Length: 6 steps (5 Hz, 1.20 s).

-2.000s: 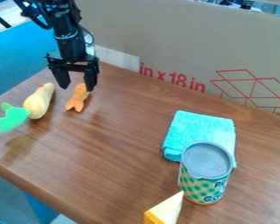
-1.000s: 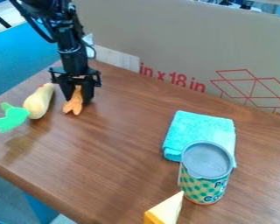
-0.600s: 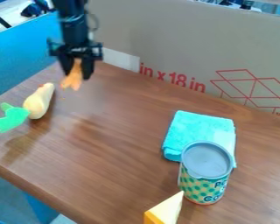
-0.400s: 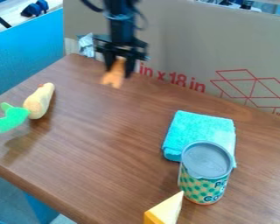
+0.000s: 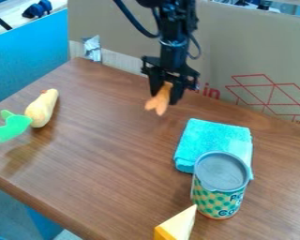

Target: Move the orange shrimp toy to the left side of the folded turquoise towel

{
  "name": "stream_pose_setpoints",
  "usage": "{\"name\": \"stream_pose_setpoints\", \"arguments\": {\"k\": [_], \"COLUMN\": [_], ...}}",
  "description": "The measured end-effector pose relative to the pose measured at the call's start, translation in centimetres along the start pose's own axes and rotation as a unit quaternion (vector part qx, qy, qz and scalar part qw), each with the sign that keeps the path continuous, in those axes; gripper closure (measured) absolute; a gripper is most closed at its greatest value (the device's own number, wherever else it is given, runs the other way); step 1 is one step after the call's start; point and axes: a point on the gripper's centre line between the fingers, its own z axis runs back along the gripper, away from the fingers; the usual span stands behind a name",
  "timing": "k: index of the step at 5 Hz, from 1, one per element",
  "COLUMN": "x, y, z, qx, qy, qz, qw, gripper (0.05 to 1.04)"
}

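While aloft — orange toy (image 5: 157, 101) in the gripper (image 5: 164, 97), forked end down

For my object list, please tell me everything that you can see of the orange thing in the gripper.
The orange thing is small and matte-looking, with a forked lower end. The black gripper holds its upper part between two fingers. It hangs tilted above the table. I cannot tell its material.

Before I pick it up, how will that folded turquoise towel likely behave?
The towel looks like soft cloth, so it will probably sag. Being folded, it may open if lifted by one edge. The upright can hides part of it, and if they touch, a tug might tip the can.
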Motion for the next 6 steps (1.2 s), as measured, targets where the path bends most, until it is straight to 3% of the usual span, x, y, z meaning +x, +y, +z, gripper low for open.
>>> {"name": "stream_pose_setpoints", "arguments": {"k": [1, 3, 4, 5, 6], "x": [-1.0, -1.7, -1.9, -1.7, -1.9], "y": [-0.6, 1.3, 2.1, 1.8, 1.7], "z": [-1.1, -2.3, -3.3, -3.4, -3.5], "qx": [0.012, 0.019, 0.007, -0.023, -0.032], "qy": [0.016, 0.04, 0.053, 0.051, 0.058], "qz": [0.001, 0.035, 0.044, 0.039, 0.039], "qw": [0.9998, 0.9984, 0.9976, 0.9977, 0.9971], "gripper": [0.536, 0.536, 0.536, 0.49, 0.189]}}
